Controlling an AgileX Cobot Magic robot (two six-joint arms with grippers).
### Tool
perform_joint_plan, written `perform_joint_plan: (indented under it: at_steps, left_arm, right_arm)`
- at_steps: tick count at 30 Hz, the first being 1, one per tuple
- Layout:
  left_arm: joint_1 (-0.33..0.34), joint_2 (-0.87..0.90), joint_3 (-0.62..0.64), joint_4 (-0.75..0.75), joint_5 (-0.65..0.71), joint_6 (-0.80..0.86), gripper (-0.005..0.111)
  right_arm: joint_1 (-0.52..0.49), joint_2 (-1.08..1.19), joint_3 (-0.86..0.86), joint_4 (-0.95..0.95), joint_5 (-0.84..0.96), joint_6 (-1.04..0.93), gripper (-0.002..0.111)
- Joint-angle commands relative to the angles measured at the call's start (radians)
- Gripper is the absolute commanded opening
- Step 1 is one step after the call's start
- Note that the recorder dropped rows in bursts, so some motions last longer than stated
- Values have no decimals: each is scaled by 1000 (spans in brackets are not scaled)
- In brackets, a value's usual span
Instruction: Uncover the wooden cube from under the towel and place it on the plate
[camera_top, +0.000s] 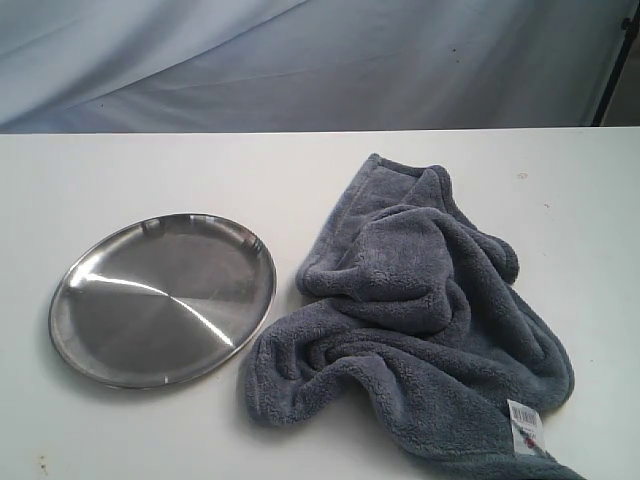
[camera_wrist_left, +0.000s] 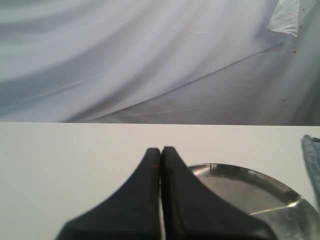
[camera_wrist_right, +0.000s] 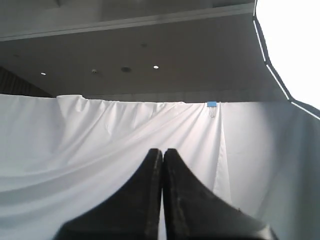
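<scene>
The blue-grey plush towel (camera_top: 420, 320) lies bunched up on the right half of the white table, its white barcode tag (camera_top: 525, 427) at the near right corner. The wooden cube is hidden; a raised hump shows in the towel's upper middle. The shiny steel plate (camera_top: 163, 298) sits to the left of the towel, with nothing on it. Neither gripper shows in the exterior view. My left gripper (camera_wrist_left: 161, 149) is shut and holds nothing, hovering near the plate (camera_wrist_left: 270, 197), with a sliver of towel (camera_wrist_left: 312, 160) at the frame edge. My right gripper (camera_wrist_right: 162, 151) is shut, holding nothing, pointed at the backdrop.
A white cloth backdrop (camera_top: 300, 60) hangs behind the table's far edge. A dark stand leg (camera_top: 612, 60) shows at the far right. Bare white tabletop (camera_top: 150, 170) lies behind the plate.
</scene>
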Motion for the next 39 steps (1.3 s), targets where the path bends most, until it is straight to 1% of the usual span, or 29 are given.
perform_joint_plan:
  at_steps: [1, 4, 8, 12, 16, 17, 19, 24, 26, 33, 36, 39]
  left_arm:
    - [2, -2, 4, 1, -1, 2, 1]
    - [2, -2, 4, 1, -1, 2, 1]
    - [2, -2, 4, 1, -1, 2, 1]
    - [2, -2, 4, 1, -1, -3, 1]
    - [2, -2, 4, 1, -1, -3, 1]
    - [2, -2, 4, 1, -1, -3, 1]
    - [2, -2, 4, 1, -1, -3, 1]
    - [2, -2, 4, 1, -1, 0, 1]
    - [2, -2, 4, 1, -1, 0, 1]
    - [2, -2, 4, 1, -1, -2, 1]
    - [2, -2, 4, 1, -1, -2, 1]
    - [2, -2, 4, 1, -1, -2, 1]
  right_arm:
    - [3, 1, -43, -89, 117, -3, 0]
    - [3, 1, -63, -110, 234, -3, 0]
    - [3, 1, -63, -132, 304, -4, 0]
    - [3, 13, -63, -140, 460, -7, 0]
    - [3, 77, -80, -101, 559, -7, 0]
    - [3, 102, -103, -93, 617, -7, 0]
    - [3, 141, -144, -85, 678, -8, 0]
    - [3, 240, -256, 82, 728, -178, 0]
    - [3, 310, -297, 176, 746, -251, 0]
    - [3, 490, -371, 438, 845, -501, 0]
    - [3, 563, -402, 551, 888, -566, 0]
    - [3, 636, -435, 599, 919, -582, 0]
